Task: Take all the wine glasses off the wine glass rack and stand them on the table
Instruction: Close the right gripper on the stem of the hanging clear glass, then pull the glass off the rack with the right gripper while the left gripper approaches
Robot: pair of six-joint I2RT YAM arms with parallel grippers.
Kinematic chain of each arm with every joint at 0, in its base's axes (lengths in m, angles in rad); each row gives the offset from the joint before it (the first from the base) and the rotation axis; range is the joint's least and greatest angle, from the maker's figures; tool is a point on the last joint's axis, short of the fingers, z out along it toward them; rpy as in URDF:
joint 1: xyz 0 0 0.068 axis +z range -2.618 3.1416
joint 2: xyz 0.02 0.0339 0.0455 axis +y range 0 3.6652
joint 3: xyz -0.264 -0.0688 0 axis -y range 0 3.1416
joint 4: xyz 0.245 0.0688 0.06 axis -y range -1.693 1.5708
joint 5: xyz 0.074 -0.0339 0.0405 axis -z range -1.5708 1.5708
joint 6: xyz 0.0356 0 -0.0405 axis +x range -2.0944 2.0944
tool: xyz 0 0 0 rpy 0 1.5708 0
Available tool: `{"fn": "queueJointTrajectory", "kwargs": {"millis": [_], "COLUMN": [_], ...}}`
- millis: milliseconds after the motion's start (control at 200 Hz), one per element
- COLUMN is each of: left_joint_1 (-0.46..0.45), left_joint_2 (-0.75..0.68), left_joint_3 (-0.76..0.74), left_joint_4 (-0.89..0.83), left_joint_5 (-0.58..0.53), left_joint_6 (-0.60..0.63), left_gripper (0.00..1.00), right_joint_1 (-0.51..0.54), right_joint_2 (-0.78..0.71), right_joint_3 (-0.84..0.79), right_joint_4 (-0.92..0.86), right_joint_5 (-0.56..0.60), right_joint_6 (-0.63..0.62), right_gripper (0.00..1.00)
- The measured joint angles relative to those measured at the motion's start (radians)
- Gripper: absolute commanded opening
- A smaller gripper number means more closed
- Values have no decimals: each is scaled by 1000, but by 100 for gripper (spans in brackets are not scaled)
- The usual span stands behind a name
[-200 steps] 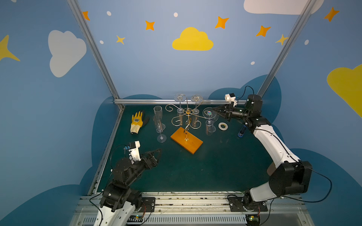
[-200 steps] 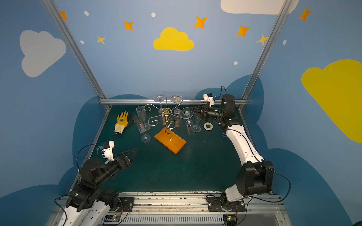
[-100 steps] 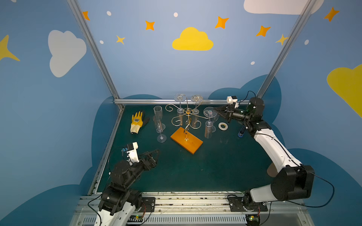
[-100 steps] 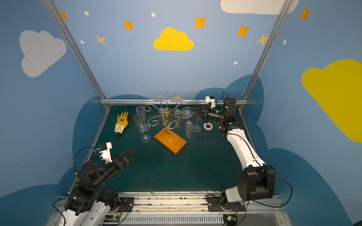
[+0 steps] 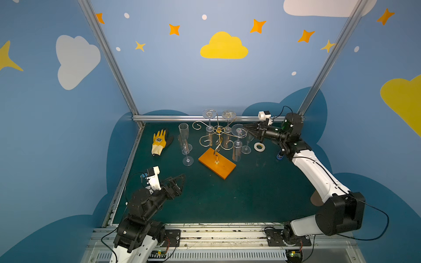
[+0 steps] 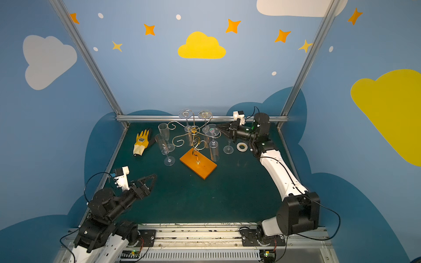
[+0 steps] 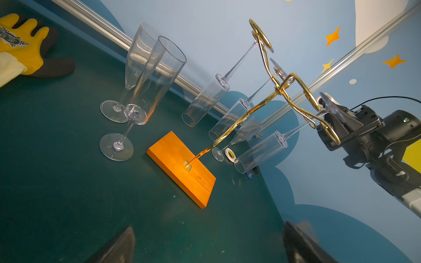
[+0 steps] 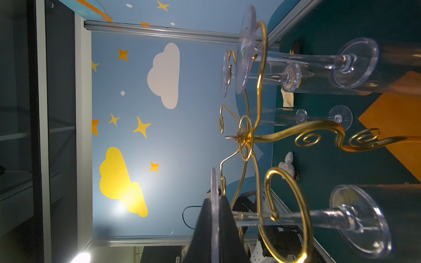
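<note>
Two arms reach over the green mat [image 5: 227, 200]. At the near left, the left gripper [image 5: 180, 182] hovers low with its jaws spread wide and nothing between them. Beyond it lies a yellow glove [image 5: 159, 142], then two upright flutes [image 5: 183, 133], both empty, standing close together.

At the centre, the wine glass rack [image 5: 217, 167] stands on its orange base, set at an angle to the mat's edges. Two hanging flutes [image 5: 209, 113] sit mouth-down on its rear arms, just in front of the back rail [image 5: 170, 118]. The wine glass [image 5: 237, 151] hangs mouth-down from the right-hand curl with its stem inside the wire. The right gripper [image 5: 245, 129] is clamped on its flat foot from the right.

Further right stand a small glass [image 5: 247, 146] and a tape roll [image 5: 259, 146]. Bare mat lies open in front of the base, between both arms.
</note>
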Motion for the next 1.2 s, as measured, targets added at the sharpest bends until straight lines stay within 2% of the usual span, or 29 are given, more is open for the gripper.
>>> {"fn": "queueJointTrajectory", "kwargs": {"millis": [420,646,871,1041,1201], "left_joint_1": [0,0,0,0,0], "left_joint_2": [-26,-34,-35,-35,-31], "left_joint_3": [0,0,0,0,4], "left_joint_4": [-28,-39,-41,-41,-41], "left_joint_5": [-4,-8,-16,-18,-21], "left_joint_6": [21,28,40,41,68], "left_gripper": [99,99,100,99,100], "right_joint_1": [11,-4,-44,-76,-119], "right_joint_2": [119,156,155,130,48], "right_joint_3": [190,219,219,219,198], "right_joint_4": [-75,-97,-137,-222,-291], "right_joint_5": [95,150,172,194,199], "right_joint_6": [-47,-63,-92,-178,-249], "right_gripper": [0,0,0,0,0]}}
